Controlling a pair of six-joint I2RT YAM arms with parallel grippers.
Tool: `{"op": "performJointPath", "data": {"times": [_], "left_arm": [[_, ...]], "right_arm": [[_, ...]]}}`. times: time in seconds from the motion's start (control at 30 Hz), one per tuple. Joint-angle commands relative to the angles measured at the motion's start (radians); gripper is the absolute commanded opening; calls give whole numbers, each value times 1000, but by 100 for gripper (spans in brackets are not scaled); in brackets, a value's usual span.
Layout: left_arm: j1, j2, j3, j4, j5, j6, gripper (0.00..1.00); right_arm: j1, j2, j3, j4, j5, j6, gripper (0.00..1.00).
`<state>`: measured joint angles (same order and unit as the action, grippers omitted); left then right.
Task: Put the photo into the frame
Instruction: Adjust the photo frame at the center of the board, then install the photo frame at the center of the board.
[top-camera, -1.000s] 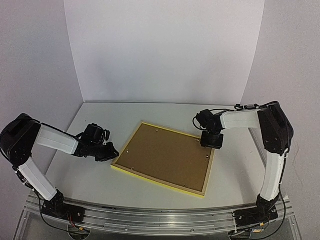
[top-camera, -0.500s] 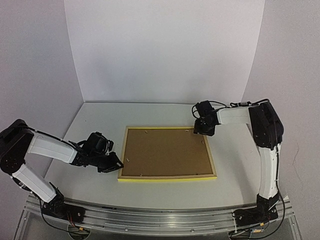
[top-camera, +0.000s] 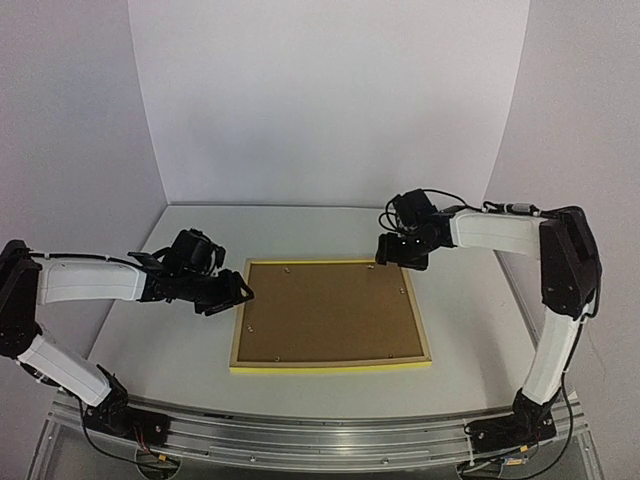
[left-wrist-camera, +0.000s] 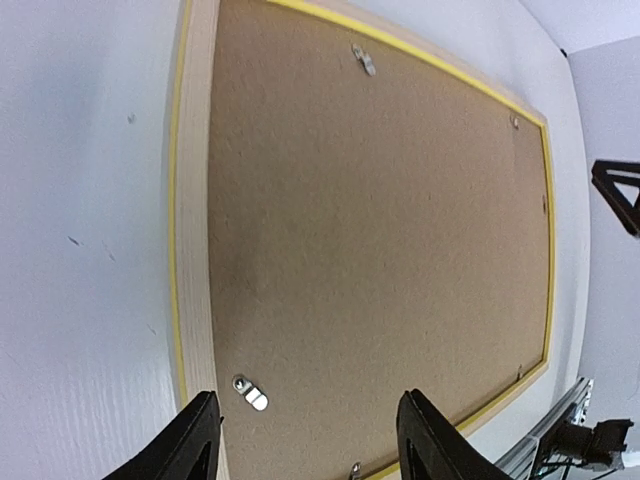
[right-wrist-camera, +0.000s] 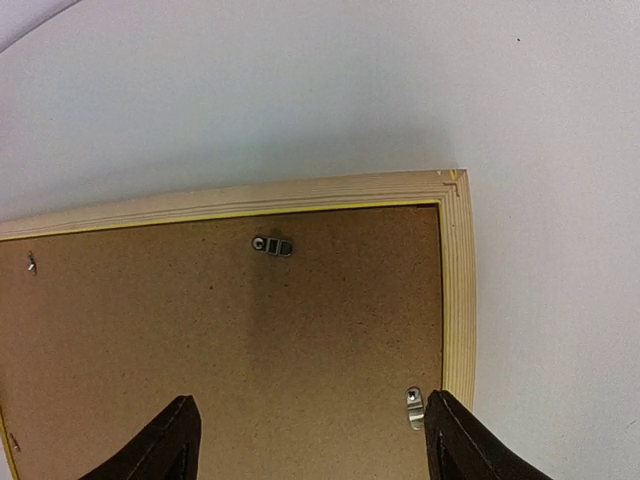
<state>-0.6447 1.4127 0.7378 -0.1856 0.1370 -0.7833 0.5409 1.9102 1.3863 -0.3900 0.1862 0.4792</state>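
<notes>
Bright, even light falls from above, leaving only soft shadows on the white table. A faint dark patch lies on the brown board just ahead of the right claw. Ahead of the left claw the frame edge looks bent, and the top picture is a bit fuzzy.

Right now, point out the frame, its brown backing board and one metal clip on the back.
the frame (top-camera: 330, 366): top external view, on its yellow near edge.
backing board (top-camera: 325, 310): top external view, middle of the brown surface.
metal clip (right-wrist-camera: 272, 245): right wrist view, on the clip beside the wooden rail.
</notes>
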Motion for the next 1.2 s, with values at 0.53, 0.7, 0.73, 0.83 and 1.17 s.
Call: {"op": "performJointPath", "data": {"times": [0.53,0.7,0.73,0.83,1.17], "left_arm": [[175,304,139,150,128,121,37],[175,347,136,161,144,118,28],[175,355,138,162,150,119,27],[175,372,135,167,161,111,22],[175,389,97,181,177,73,11]], "right_arm": [[404,221,193,127,-590,-36,63],[435,298,255,162,-586,-27,64],[439,313,266,168,-586,-23,63],[451,356,292,200,-578,-16,63],[462,474,402,231,-569,17,63]]}}
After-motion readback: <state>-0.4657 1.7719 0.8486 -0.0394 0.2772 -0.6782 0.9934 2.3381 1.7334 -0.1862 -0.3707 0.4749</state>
